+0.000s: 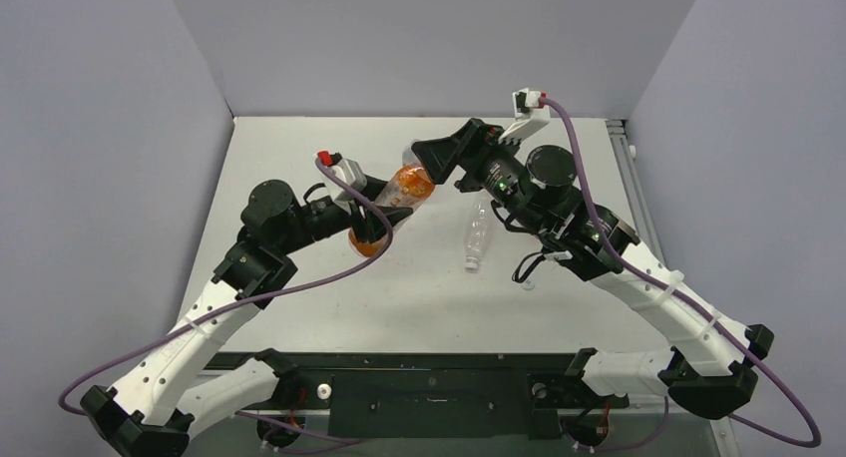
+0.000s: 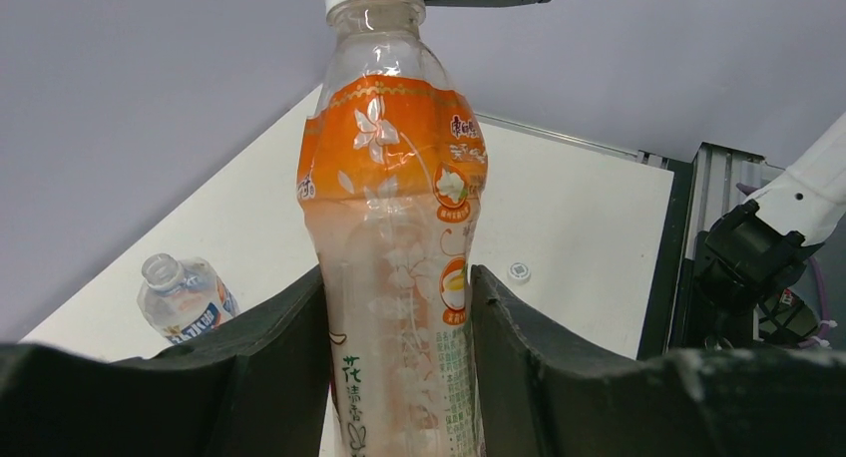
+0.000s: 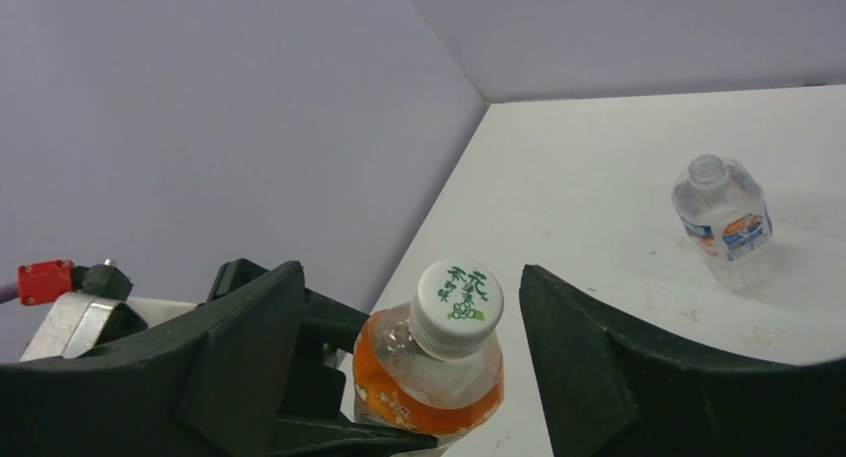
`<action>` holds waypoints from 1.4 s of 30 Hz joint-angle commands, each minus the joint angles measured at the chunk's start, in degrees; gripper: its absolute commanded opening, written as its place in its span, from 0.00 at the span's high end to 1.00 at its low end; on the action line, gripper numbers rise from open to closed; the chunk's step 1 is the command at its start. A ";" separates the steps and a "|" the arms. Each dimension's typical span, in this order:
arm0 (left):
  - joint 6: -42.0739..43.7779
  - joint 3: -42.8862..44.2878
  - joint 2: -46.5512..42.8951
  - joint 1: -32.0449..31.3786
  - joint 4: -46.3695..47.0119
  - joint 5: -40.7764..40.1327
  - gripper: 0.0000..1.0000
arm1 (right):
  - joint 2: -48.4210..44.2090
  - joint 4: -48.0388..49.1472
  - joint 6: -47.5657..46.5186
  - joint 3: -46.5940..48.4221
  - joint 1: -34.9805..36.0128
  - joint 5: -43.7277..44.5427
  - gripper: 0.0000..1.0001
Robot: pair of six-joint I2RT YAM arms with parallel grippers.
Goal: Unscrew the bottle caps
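A small loose cap [image 2: 518, 271] lies flat on the white tabletop [image 1: 399, 307]. It sits to the right of the orange bottle [image 2: 394, 178], closer to the arm bases, and well apart from it. It touches nothing else.

Next comes the left pincer [image 2: 397, 297]. Its two black fingers [image 2: 289, 347] press on the lower part of the orange bottle, one on each side. The pincer is closed on the bottle and holds it tight.

The orange bottle is clear plastic with an orange label and white flowers on it. From above it looks tilted, with its bottom toward the left arm and its top pointing away and to the right. I cannot tell if its bottom touches the tabletop.

A clear bottle [image 1: 477, 235] lies on its side just to the right of the orange bottle, not touching it. Its mouth is open, with no cap on it.

At the far end of the orange bottle sits the whitish cap [image 3: 459, 295]. It is on the neck and has green marks on top.

Farthest is the right pincer [image 3: 411, 277]. It is spread wide, with one finger on each side of the whitish cap. There is a gap on both sides, so the fingers do not touch the cap and hold nothing.
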 commanded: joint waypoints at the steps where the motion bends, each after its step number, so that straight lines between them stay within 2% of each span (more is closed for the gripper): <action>1: 0.55 0.09 -2.07 -0.28 5.32 1.24 0.57 | -0.21 4.08 1.55 3.26 1.60 -1.14 0.29; 4: 0.53 -0.02 -2.54 -0.26 6.03 0.98 0.59 | 1.16 3.34 1.49 4.66 2.52 -1.16 0.42; 6: 0.52 -0.41 -2.90 -0.28 6.55 0.86 0.60 | 2.06 2.43 1.39 5.55 2.93 -0.78 0.46; 16: 0.08 -1.57 -5.01 -0.29 7.09 0.87 0.62 | 5.88 -3.42 -1.27 11.18 4.62 4.05 0.47; 18: -0.02 -1.57 -5.21 -0.28 7.02 0.86 0.63 | 5.55 -2.67 -1.37 10.83 5.04 4.59 0.56; 19: -0.03 -1.61 -5.31 -0.28 7.00 0.85 0.63 | 5.29 -2.37 -1.38 10.63 5.11 4.95 0.66; 22: -0.32 -1.65 -5.39 -0.32 7.23 0.75 0.63 | 4.92 -1.91 -1.27 10.44 5.51 5.16 0.86; 23: -0.53 -1.61 -5.29 -0.34 7.38 0.66 0.62 | 4.84 -1.90 -1.33 10.44 5.66 5.31 0.95; 25: -1.19 -1.52 -5.07 -0.37 7.61 0.84 0.51 | 4.70 -1.23 -1.79 10.47 5.97 5.32 1.00; 26: -1.71 -1.50 -4.99 -0.37 7.74 1.06 0.38 | 4.71 -1.04 -2.43 10.54 6.32 4.95 1.00; 29: -3.19 -1.10 -4.52 -0.35 7.74 3.52 0.18 | 4.96 -0.87 -3.97 11.36 7.34 4.33 1.00; 30: -3.46 -0.94 -4.36 -0.37 7.63 4.16 0.08 | 5.12 -1.08 -4.80 11.69 7.58 4.60 1.00; 33: -3.01 -0.12 -3.37 -0.37 5.73 6.41 0.03 | 5.44 -2.05 -6.34 13.12 8.89 5.62 1.00; 35: -1.67 0.57 -2.62 -0.31 4.25 7.25 0.10 | 5.60 -2.63 -7.43 13.87 9.66 6.55 1.00; 38: -0.32 1.42 -1.69 -0.37 2.17 7.20 0.37 | 5.78 -3.00 -9.10 14.32 10.68 7.83 1.00; 42: -0.87 2.59 -1.20 -0.26 1.61 6.97 0.60 | 5.98 -3.46 -10.99 14.62 11.81 8.55 1.00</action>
